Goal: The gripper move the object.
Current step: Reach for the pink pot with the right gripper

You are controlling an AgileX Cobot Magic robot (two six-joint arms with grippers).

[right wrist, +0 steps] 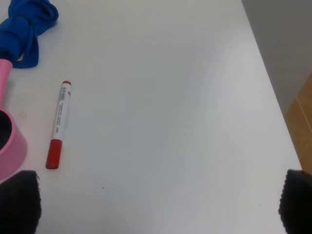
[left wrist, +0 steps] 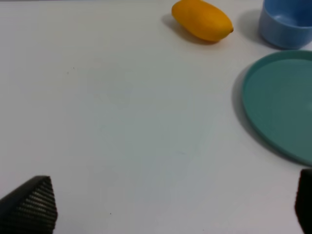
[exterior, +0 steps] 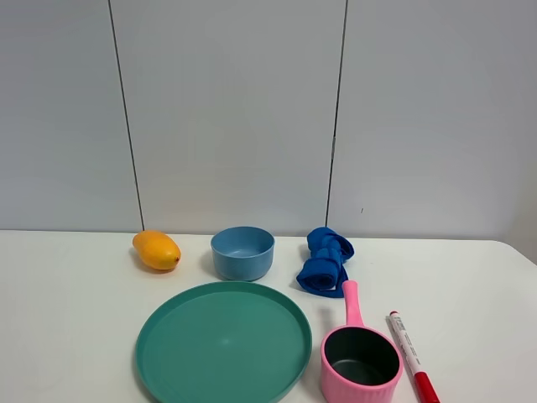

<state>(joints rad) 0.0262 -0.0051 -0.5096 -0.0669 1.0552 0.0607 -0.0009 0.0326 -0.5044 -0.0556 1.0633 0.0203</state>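
Observation:
The pink toy saucepan (exterior: 362, 382) stands upright on the white table at the front right, dark grey inside, with its handle pointing toward the back. Its rim also shows at the edge of the right wrist view (right wrist: 10, 148). Neither arm shows in the exterior high view. My right gripper (right wrist: 158, 202) is open and empty above bare table, to the right of the saucepan and apart from it. My left gripper (left wrist: 165, 209) is open and empty above bare table, left of the green plate.
A green plate (exterior: 168, 357) lies front centre, left of the saucepan. A light blue bowl (exterior: 242, 252), an orange mango (exterior: 156, 249) and a blue cloth (exterior: 325, 262) stand behind it. A red-capped marker (exterior: 413, 357) lies right of the saucepan. The table's right edge (right wrist: 273, 87) is near.

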